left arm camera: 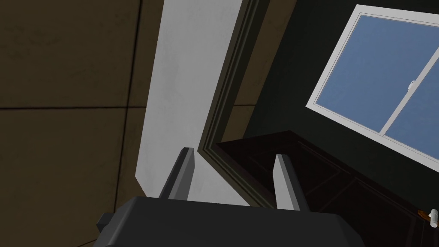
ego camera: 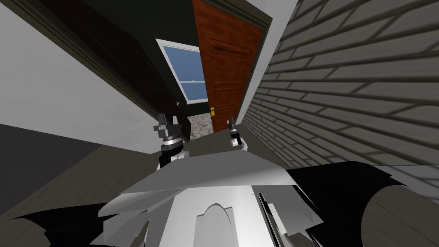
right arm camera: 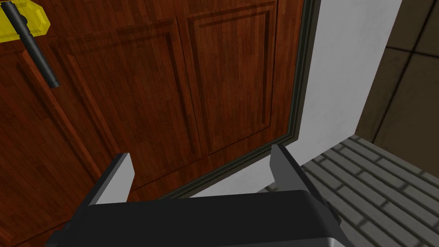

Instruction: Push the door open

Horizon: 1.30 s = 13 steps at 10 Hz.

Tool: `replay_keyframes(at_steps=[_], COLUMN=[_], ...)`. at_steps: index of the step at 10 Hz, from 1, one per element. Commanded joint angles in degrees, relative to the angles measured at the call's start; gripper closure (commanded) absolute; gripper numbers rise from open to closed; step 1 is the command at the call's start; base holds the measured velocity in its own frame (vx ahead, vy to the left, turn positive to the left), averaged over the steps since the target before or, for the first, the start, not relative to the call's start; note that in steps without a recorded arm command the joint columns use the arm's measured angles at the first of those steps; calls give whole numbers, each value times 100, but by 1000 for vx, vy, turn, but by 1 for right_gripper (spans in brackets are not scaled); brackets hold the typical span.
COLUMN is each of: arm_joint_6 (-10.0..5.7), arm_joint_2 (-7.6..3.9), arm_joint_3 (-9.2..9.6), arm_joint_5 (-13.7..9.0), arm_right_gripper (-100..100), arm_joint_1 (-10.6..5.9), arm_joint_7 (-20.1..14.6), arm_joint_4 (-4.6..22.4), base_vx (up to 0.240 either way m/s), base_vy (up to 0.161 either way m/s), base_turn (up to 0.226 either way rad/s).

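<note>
The door (right arm camera: 150,94) is a reddish-brown leaf of planked wood with recessed rectangular panels. It carries a yellow plate (right arm camera: 37,18) from which a slim black lever (right arm camera: 32,45) projects. In the head view the door stands ahead and slightly to the right, hinged in a dark frame (right arm camera: 305,64) beside a narrow white wall (right arm camera: 343,85) and a grey brick wall (ego camera: 351,85). The door stands shut in its frame. The gap beside its handle edge shows a speckled floor (ego camera: 200,124) and a white-framed window (ego camera: 188,73) set in a dark wall. On the opposite side of the gap a second dark door leaf (left arm camera: 326,180) lies in shadow. The right gripper (right arm camera: 199,173) points at the panels of the door, to the side of the lever, with its jaws spread wide and nothing between them. The fingertips are still short of the wood. The left gripper (left arm camera: 233,178) is raised at a similar height toward the dark leaf and its frame. Its jaws are parted somewhat less than those of the right and hold nothing.
</note>
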Motion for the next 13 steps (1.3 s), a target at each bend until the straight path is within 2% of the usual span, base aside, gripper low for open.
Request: replay_keyframes(at_steps=[1,13], arm_joint_6=[18,74], arm_joint_2=[-28,-221], arm_joint_3=[49,473], arm_joint_5=[29,259], arm_right_gripper=[-100,-100], arm_joint_1=[-205,-1444], arm_joint_7=[-51,-401], arm_joint_4=[286,2255], base_vx=[100,94], base_vy=[30,37], base_turn=[-42,-52])
